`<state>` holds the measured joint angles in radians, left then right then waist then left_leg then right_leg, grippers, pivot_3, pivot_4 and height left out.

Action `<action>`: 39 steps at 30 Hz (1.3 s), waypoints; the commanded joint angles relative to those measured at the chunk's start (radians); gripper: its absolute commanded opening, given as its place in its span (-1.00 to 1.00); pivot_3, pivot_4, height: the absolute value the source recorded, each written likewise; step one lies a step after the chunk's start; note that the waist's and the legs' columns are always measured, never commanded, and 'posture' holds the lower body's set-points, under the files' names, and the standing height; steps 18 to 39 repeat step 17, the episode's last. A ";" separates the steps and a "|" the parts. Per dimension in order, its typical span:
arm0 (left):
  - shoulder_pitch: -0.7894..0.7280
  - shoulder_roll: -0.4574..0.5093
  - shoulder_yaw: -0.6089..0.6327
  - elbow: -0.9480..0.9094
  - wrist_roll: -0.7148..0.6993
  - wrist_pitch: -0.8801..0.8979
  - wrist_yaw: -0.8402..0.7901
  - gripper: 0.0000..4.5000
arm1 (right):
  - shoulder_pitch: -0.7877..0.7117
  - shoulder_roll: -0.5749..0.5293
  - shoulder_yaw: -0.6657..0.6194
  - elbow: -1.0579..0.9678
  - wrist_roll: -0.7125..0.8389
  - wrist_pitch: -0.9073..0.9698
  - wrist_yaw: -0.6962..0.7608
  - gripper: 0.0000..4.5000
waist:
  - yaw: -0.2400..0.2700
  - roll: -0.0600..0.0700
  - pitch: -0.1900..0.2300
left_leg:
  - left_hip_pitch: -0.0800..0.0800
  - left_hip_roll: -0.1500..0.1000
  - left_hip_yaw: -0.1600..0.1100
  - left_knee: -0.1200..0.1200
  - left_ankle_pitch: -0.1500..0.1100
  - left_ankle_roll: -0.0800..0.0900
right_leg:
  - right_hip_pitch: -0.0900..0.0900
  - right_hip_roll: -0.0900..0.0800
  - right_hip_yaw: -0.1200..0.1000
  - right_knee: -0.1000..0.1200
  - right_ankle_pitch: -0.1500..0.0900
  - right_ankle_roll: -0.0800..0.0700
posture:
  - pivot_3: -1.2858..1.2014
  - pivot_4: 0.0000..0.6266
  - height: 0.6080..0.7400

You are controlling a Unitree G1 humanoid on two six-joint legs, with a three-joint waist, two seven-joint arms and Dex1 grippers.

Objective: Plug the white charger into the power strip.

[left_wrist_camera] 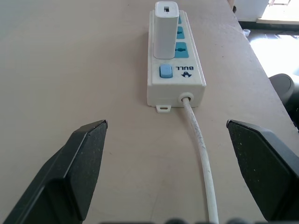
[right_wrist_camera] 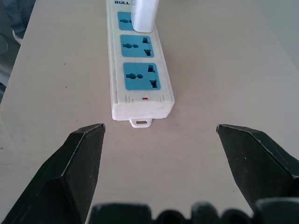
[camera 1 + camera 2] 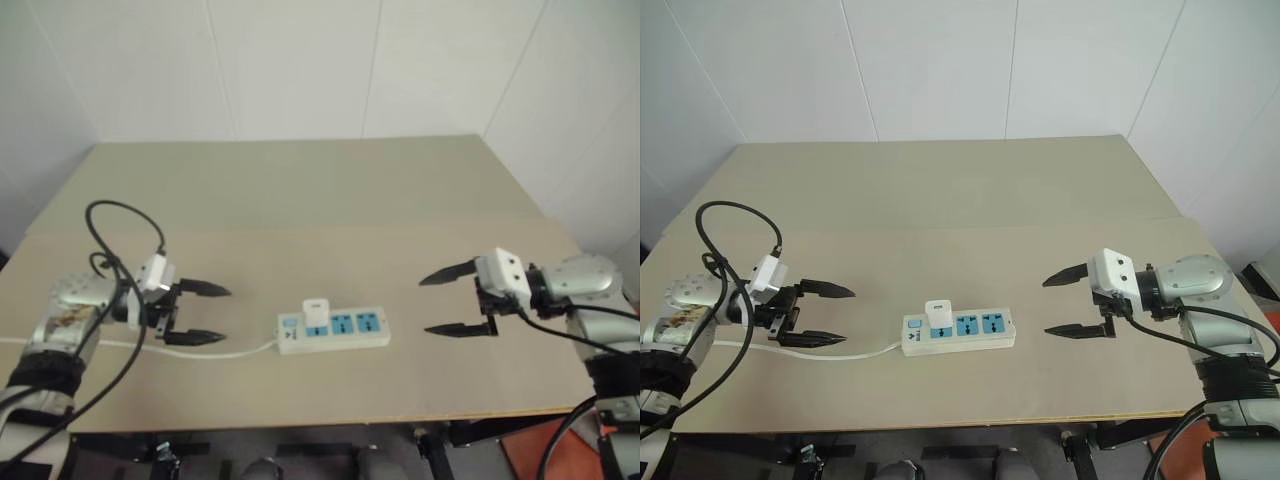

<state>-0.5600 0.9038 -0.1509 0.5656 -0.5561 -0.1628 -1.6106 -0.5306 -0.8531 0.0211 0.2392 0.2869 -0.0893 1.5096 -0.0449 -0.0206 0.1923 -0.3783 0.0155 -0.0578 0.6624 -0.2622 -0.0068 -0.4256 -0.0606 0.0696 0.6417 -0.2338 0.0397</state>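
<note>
The power strip (image 3: 335,329) lies near the table's front edge, between my two arms. The white charger (image 3: 317,312) stands upright in the outlet nearest the strip's blue switch (image 1: 166,71); the other two blue outlets (image 2: 141,76) are bare. My left gripper (image 3: 207,313) hovers left of the strip, open, with nothing between its fingers, pointing at the switch end. My right gripper (image 3: 450,300) hovers right of the strip, open and empty, pointing at the far end. Both are clear of the strip.
The strip's white cord (image 3: 230,352) runs left along the table under my left gripper. A black cable (image 3: 115,225) loops above my left wrist. The tan table (image 3: 300,190) stretches back to a white wall; its front edge lies just below the strip.
</note>
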 commanded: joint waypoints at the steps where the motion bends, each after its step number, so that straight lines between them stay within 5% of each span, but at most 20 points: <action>1: 0.021 -0.018 0.047 -0.005 -0.014 -0.032 -0.004 0.98 | 0.032 -0.022 -0.026 -0.054 0.004 -0.004 -0.023 1.00 | 0.000 0.000 0.000 | 0.000 0.000 0.000 0.000 0.000 0.000 | 0.000 0.000 0.000 0.000 0.000 0.000 | 0.03 -0.52 1.00; 15: -0.097 -0.026 0.044 0.059 0.050 0.012 -0.004 0.98 | 0.073 -0.015 -0.043 -0.150 -0.015 0.043 -0.199 1.00 | 0.003 0.000 0.000 | -0.001 0.000 0.000 0.003 0.000 0.000 | 0.000 0.000 0.000 0.001 0.000 0.000 | 0.03 -0.52 1.00; 39: -0.097 -0.015 0.033 0.043 0.032 0.032 -0.004 0.98 | 0.089 -0.020 -0.046 -0.170 -0.006 0.057 -0.208 1.00 | 0.002 0.000 0.000 | -0.001 0.000 0.000 0.003 0.000 0.000 | 0.000 0.000 0.000 0.001 0.000 0.000 | 0.03 -0.52 1.00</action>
